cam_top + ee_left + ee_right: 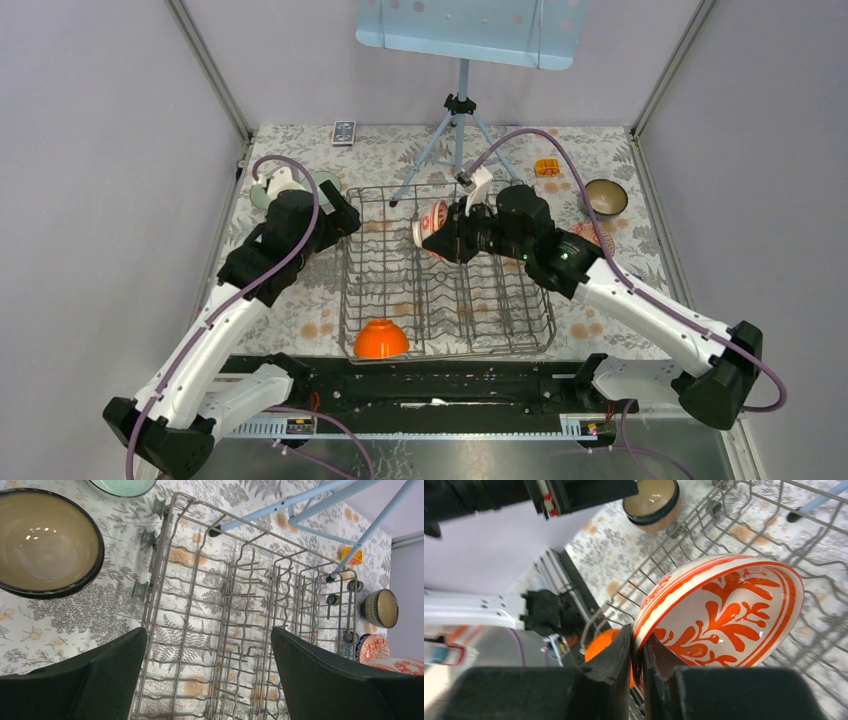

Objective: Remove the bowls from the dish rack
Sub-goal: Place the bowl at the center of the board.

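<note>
Right tool (638, 640) grips a red-and-white patterned ceramic bowl (724, 610), grey wire dish rack (348, 290) beneath it; left tool (208, 635) gapes empty.

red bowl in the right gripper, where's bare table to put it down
Bare cloth: left of the dish rack, near half; the far strip between the small card and the tripod; the right edge, nearer than the brown bowl. Crowded: the far-left corner around the pale green bowl, and beside the rack's right side, where a red-patterned bowl lies.
</note>
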Robot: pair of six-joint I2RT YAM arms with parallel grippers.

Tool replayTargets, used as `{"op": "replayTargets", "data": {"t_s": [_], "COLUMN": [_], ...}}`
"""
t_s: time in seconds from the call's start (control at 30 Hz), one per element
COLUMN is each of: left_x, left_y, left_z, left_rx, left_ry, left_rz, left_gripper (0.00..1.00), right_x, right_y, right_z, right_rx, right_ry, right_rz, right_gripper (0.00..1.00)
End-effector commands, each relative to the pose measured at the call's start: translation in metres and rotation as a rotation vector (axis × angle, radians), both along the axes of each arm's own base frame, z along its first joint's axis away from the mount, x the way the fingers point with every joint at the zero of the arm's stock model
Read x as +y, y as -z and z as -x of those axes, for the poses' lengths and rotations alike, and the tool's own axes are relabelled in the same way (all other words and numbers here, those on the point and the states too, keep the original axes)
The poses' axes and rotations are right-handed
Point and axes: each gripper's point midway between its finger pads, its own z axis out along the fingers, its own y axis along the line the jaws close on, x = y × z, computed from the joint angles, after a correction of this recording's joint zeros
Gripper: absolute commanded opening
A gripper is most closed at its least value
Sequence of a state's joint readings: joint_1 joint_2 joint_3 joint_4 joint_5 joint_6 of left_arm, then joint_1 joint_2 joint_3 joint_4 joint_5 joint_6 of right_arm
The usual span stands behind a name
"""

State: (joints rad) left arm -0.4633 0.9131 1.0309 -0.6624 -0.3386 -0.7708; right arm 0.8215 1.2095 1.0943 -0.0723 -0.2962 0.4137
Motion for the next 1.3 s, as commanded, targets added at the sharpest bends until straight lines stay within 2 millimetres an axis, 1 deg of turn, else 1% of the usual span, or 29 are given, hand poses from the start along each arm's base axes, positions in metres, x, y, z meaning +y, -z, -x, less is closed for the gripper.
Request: {"op": "replayTargets", "data": {"t_s": [0.0, 0.1, 0.13, 0.23, 0.3, 0.37, 0.47, 0.6, 0.73, 0.77, 0.87, 0.97, 1.03, 1.17, 1.27], "left_x": [-0.021, -0.020, -0.021, -0.036, -0.052, -0.068, -0.082, -0.105, -0.129, -0.133, -0.140, -0.142, -0.143, -0.147, -0.155], "left_y": [-0.027, -0.024, -0.023, -0.026, -0.030, -0.034, -0.043, -0.059, -0.070, -0.071, -0.067, -0.056, -0.045, -0.039, -0.034], "left_z": [-0.006, -0.003, -0.001, 0.005, 0.012, 0.021, 0.029, 0.045, 0.070, 0.074, 0.085, 0.090, 0.090, 0.094, 0.098], "left_rx": [-0.051, -0.038, -0.037, -0.060, -0.081, -0.098, -0.109, -0.135, -0.169, -0.173, -0.160, -0.110, -0.057, -0.035, -0.011], "left_ry": [0.098, 0.077, 0.084, 0.189, 0.297, 0.408, 0.506, 0.670, 0.782, 0.799, 0.843, 0.872, 0.877, 0.892, 0.929], "left_rz": [0.052, 0.083, 0.086, 0.114, 0.138, 0.165, 0.192, 0.205, 0.090, 0.043, -0.070, -0.200, -0.309, -0.435, -0.507], "left_gripper": [0.99, 0.99, 0.99, 0.99, 0.99, 0.99, 0.99, 0.99, 0.99, 0.99, 0.99, 0.97, 0.96, 0.93, 0.89], "right_x": [-0.022, -0.035, -0.041, -0.058, -0.061, -0.061, -0.057, -0.052, -0.051, -0.051, -0.053, -0.057, -0.061, -0.065, -0.066], "right_y": [-0.030, -0.028, -0.024, -0.014, -0.013, -0.013, -0.008, 0.011, 0.033, 0.038, 0.042, 0.047, 0.051, 0.058, 0.060], "right_z": [0.003, 0.008, 0.007, 0.008, 0.019, 0.030, 0.048, 0.073, 0.095, 0.099, 0.109, 0.112, 0.113, 0.115, 0.114], "right_rx": [-0.256, -0.364, -0.402, -0.496, -0.536, -0.579, -0.653, -0.763, -0.842, -0.857, -0.890, -0.922, -0.937, -0.946, -0.959], "right_ry": [0.038, 0.055, 0.076, 0.102, 0.084, 0.061, 0.020, -0.056, -0.154, -0.179, -0.237, -0.278, -0.307, -0.350, -0.362], "right_rz": [0.118, 0.199, 0.240, 0.329, 0.338, 0.352, 0.445, 0.608, 0.748, 0.780, 0.832, 0.891, 0.939, 0.992, 1.024], "right_gripper": [0.00, 0.00, 0.00, 0.00, 0.00, 0.00, 0.00, 0.00, 0.00, 0.00, 0.00, 0.00, 0.00, 0.00, 0.00]}}
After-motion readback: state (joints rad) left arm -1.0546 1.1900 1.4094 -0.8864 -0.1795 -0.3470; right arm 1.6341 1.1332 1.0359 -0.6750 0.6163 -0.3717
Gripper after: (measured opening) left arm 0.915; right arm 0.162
